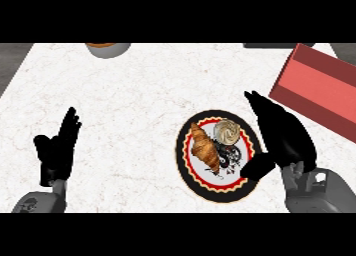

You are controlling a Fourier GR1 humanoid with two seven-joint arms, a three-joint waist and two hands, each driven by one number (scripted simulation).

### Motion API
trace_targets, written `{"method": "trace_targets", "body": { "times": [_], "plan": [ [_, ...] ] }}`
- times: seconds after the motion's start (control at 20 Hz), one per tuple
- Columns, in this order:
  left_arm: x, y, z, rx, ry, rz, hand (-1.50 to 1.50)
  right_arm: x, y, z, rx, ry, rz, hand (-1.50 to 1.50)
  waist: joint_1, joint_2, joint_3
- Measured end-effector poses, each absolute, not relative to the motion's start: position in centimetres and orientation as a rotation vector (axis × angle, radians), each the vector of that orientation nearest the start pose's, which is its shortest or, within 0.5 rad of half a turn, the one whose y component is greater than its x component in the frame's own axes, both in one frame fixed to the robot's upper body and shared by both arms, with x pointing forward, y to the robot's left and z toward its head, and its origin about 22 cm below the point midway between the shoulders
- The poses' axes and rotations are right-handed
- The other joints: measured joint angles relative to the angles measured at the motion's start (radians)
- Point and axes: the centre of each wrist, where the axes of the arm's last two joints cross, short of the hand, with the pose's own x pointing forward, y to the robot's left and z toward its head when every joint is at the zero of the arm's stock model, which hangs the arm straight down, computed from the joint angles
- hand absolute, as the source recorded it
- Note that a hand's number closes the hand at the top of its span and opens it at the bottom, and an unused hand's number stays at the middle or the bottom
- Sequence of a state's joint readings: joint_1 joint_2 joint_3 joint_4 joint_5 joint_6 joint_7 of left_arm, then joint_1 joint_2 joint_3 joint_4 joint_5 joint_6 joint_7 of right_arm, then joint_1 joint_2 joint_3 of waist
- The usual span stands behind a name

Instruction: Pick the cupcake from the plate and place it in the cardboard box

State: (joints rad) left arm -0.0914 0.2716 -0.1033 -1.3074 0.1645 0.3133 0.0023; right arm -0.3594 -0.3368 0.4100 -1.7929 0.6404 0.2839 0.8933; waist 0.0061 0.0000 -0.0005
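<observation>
A round plate (188, 165) with a black, red and white rim lies right of the counter's middle. On it sit a cupcake (227, 131) with pale swirled frosting at the upper right and a brown croissant (204, 145) to its left. My right hand (284, 136) is open, fingers straight, just right of the plate, with its thumb over the plate's lower right rim. It is apart from the cupcake. The reddish cardboard box (323, 90) stands at the far right. My left hand (57, 150) rests open at the lower left, fingers up.
A grey bowl (108, 49) with something orange inside sits at the counter's far edge, upper left. A dark object (268, 45) shows at the top right edge. White marble counter (129, 100) stretches between the hands.
</observation>
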Motion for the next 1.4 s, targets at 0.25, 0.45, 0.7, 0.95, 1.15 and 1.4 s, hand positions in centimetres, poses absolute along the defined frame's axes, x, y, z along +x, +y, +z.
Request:
{"method": "trace_targets", "body": {
  "times": [0.25,0.45,0.7,0.95,1.15,1.4],
  "plan": [
    [26.5,27.8,-2.9,0.306,-1.383,0.064,0.0,27.2,-14.4,11.5,-0.805,-1.06,0.991,-1.5,-0.003,0.0,0.0],
    [26.2,27.7,-2.9,0.3,-1.379,0.059,0.0,28.1,-13.1,11.5,-0.803,-1.055,0.98,-1.5,-0.002,0.0,0.0],
    [25.8,28.1,-2.3,0.304,-1.379,0.059,0.0,28.7,-11.9,11.0,-0.821,-1.019,0.995,-1.5,-0.001,0.0,0.0],
    [25.9,27.9,-2.6,0.303,-1.381,0.061,0.0,28.8,-10.6,9.8,-0.834,-0.985,0.993,-1.5,-0.003,0.0,0.0],
    [25.8,28.0,-2.3,0.306,-1.384,0.06,0.0,29.8,-10.7,9.4,-0.844,-0.959,0.974,-1.5,-0.003,0.0,0.0],
    [26.2,28.1,-2.7,0.312,-1.381,0.063,0.0,30.3,-10.5,8.4,-0.852,-0.917,0.977,-1.5,-0.004,0.0,0.0]
  ]
}}
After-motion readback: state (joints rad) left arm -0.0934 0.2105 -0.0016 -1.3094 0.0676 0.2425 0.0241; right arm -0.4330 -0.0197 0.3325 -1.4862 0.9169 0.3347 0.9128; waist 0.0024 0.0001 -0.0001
